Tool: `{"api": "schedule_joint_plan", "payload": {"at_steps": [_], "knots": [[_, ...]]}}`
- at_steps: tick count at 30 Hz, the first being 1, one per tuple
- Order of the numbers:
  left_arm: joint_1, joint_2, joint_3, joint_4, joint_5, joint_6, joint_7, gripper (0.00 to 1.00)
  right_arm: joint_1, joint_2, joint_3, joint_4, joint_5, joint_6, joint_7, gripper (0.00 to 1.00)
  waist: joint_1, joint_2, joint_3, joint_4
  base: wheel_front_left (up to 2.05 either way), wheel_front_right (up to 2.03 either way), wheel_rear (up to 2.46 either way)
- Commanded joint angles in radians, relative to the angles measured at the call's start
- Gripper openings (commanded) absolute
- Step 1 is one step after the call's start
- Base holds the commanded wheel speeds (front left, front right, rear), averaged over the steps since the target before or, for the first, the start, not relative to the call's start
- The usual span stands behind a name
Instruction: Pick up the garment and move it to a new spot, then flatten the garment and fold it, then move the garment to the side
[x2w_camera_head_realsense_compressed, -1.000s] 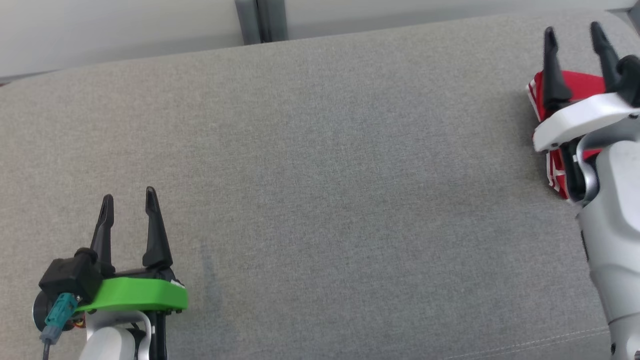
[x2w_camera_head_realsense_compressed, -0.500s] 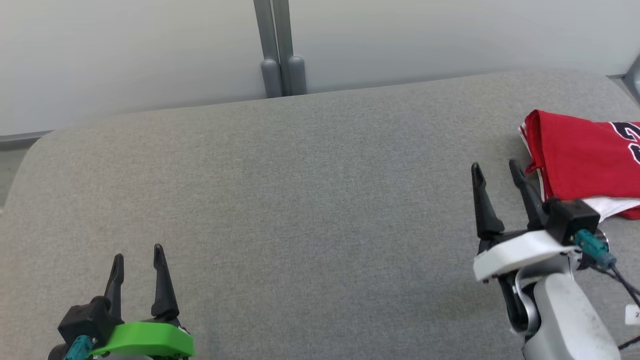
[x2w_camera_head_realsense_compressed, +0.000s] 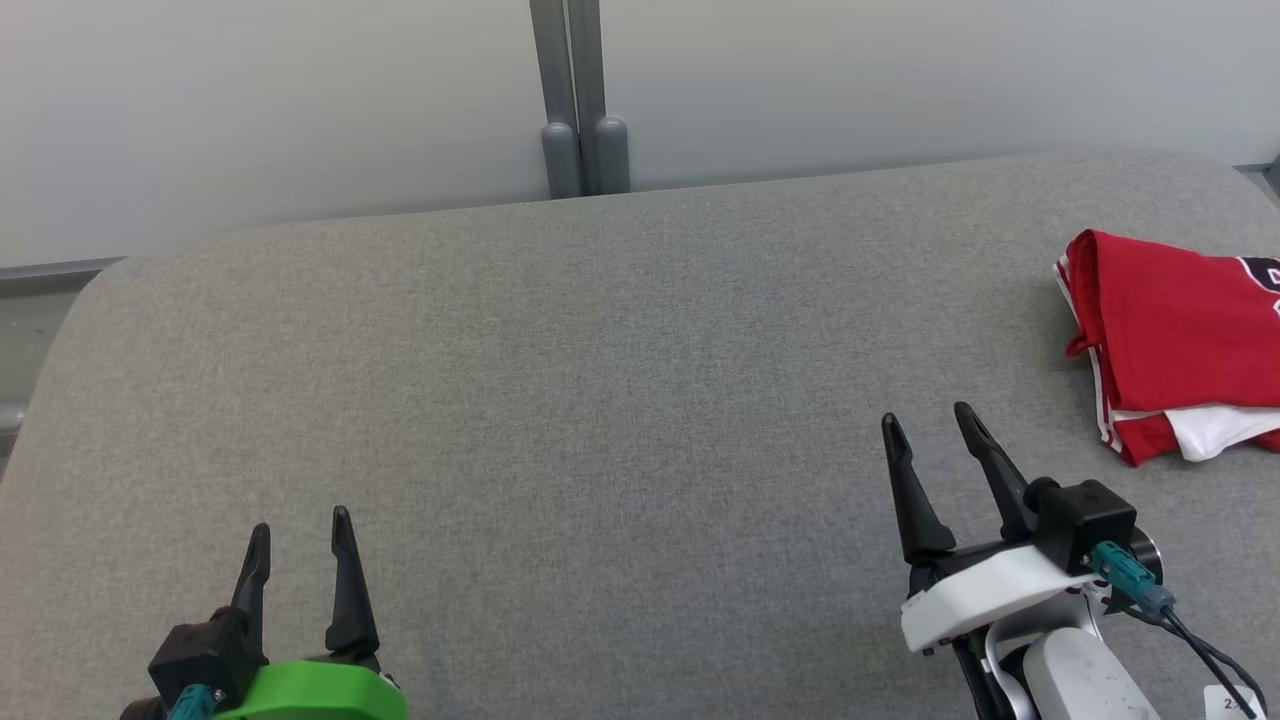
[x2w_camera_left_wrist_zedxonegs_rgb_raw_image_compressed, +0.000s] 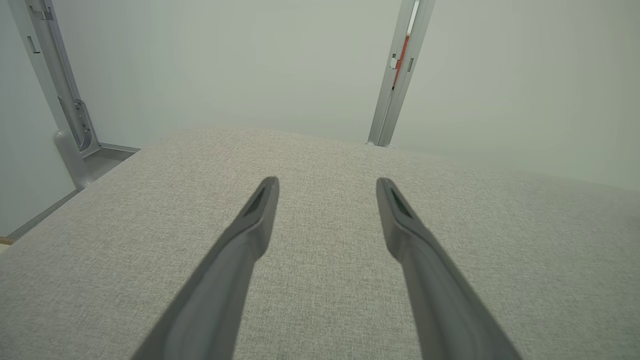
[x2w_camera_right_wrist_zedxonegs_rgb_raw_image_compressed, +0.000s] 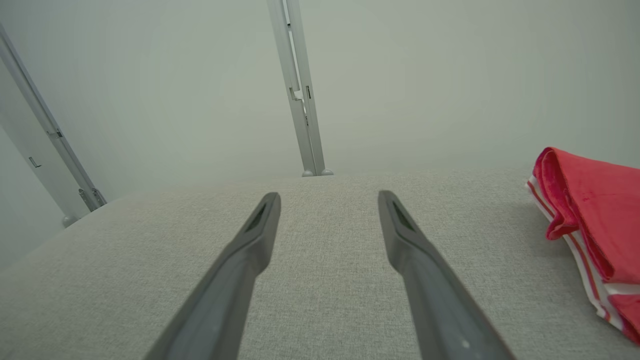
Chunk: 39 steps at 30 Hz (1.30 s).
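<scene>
The garment (x2w_camera_head_realsense_compressed: 1170, 340) is a red jersey with white trim, folded into a compact stack at the far right of the grey cushioned surface (x2w_camera_head_realsense_compressed: 600, 400); the right wrist view has it at the right edge (x2w_camera_right_wrist_zedxonegs_rgb_raw_image_compressed: 595, 220). My right gripper (x2w_camera_head_realsense_compressed: 927, 421) stands open at the lower right, to the left of the garment and apart from it, nothing between its fingers (x2w_camera_right_wrist_zedxonegs_rgb_raw_image_compressed: 327, 197). At the lower left my left gripper (x2w_camera_head_realsense_compressed: 300, 520) is open too and holds nothing (x2w_camera_left_wrist_zedxonegs_rgb_raw_image_compressed: 327, 182).
A pale wall rises behind the surface, with a grey metal post (x2w_camera_head_realsense_compressed: 580, 100) at its middle. The surface's rounded left corner (x2w_camera_head_realsense_compressed: 70, 300) drops off to a floor strip. Another metal post (x2w_camera_left_wrist_zedxonegs_rgb_raw_image_compressed: 60, 100) stands at the left in the left wrist view.
The head camera has tilted up and back, so the whole scene shifted. My right gripper has drawn back from over the garment to the lower right, leaving it lying folded. The left gripper moved a little at about the same height.
</scene>
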Motion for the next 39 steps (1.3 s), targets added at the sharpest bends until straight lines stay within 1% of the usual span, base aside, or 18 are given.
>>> {"api": "schedule_joint_plan", "payload": {"at_steps": [1, 8, 17, 18, 22, 39], "knots": [[0.008, -0.003, 0.003, 0.004, 0.011, -0.006, -0.003, 1.0, 0.005, -0.002, 0.002, 0.002, 0.008, 0.0, -0.003, 1.0, 0.0, 0.0, -0.003, 0.001, 0.0, 0.0, 0.0], [0.016, -0.012, 0.007, 0.008, 0.027, -0.017, -0.003, 1.0, 0.017, -0.002, 0.005, 0.027, 0.011, 0.0, -0.003, 1.0, 0.0, 0.0, -0.013, 0.008, 0.0, 0.0, 0.0], [0.02, -0.021, 0.01, 0.01, 0.021, -0.036, -0.003, 1.0, 0.022, -0.002, 0.008, 0.04, 0.014, 0.0, -0.003, 1.0, 0.0, 0.0, -0.019, 0.01, 0.0, 0.0, 0.0], [0.011, -0.022, 0.005, 0.014, 0.019, -0.034, 0.0, 0.0, 0.01, 0.0, 0.008, 0.04, 0.01, 0.0, 0.0, 0.0, 0.0, 0.0, -0.019, 0.01, 0.0, 0.0, 0.0], [0.016, -0.029, 0.003, 0.049, 0.013, -0.035, 0.008, 0.0, 0.032, 0.002, 0.009, 0.069, 0.016, 0.0, 0.002, 0.0, 0.0, 0.0, -0.019, 0.01, 0.0, 0.0, 0.0], [-0.023, -0.035, 0.052, 0.054, -0.267, -0.074, 0.09, 0.0, 0.025, -0.014, -0.027, 0.057, 0.341, 0.0, 0.069, 0.0, 0.0, 0.0, -0.017, 0.014, 0.0, 0.0, 0.0]]}}
